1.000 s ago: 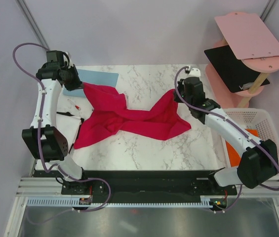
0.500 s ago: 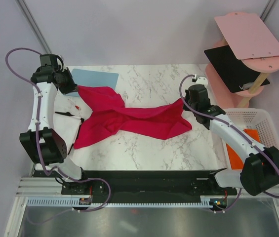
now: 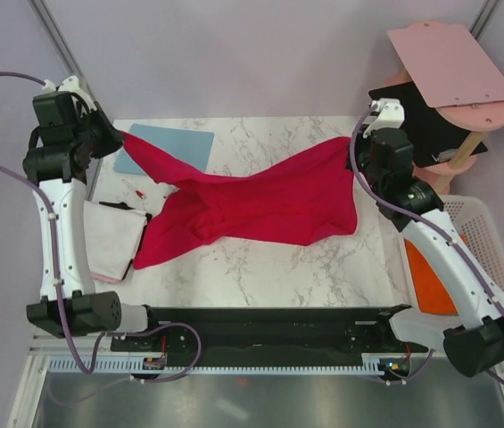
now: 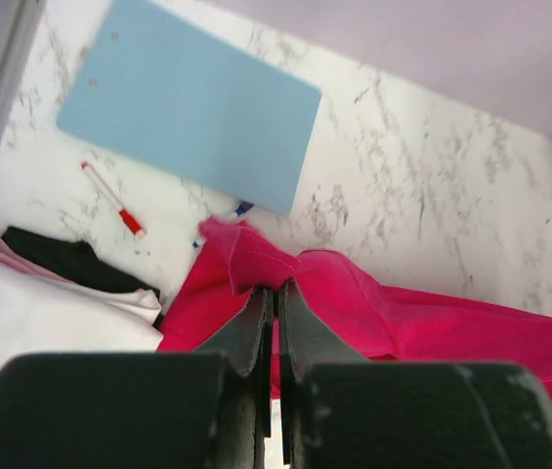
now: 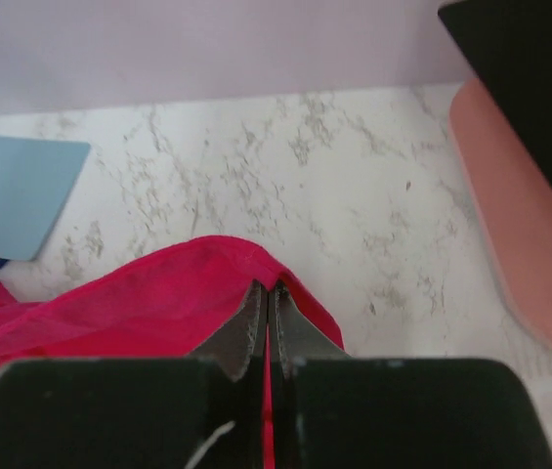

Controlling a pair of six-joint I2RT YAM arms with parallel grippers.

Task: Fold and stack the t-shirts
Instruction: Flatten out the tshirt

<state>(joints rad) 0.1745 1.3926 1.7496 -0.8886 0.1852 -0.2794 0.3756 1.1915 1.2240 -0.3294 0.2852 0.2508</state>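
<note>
A crimson red t-shirt [image 3: 252,203] hangs stretched across the marble table between my two grippers, its lower part trailing to the front left. My left gripper [image 3: 116,136] is raised at the back left and shut on one corner of the shirt [image 4: 256,264]. My right gripper [image 3: 356,143] is raised at the back right and shut on the other corner [image 5: 207,283]. A white t-shirt [image 3: 109,236] lies folded at the left edge with pale pink cloth under it. An orange t-shirt [image 3: 430,281] lies in the basket on the right.
A flat light-blue board [image 3: 167,147] lies at the back left, partly under the red shirt. A small red-and-white pen [image 3: 138,191] lies beside it. A white basket [image 3: 479,232] stands at the right. Pink and black panels [image 3: 448,85] stand at the back right.
Both grippers have risen and moved apart, left to the far left and right to the far right, pulling the red shirt wider and lifting its top edge off the table.
</note>
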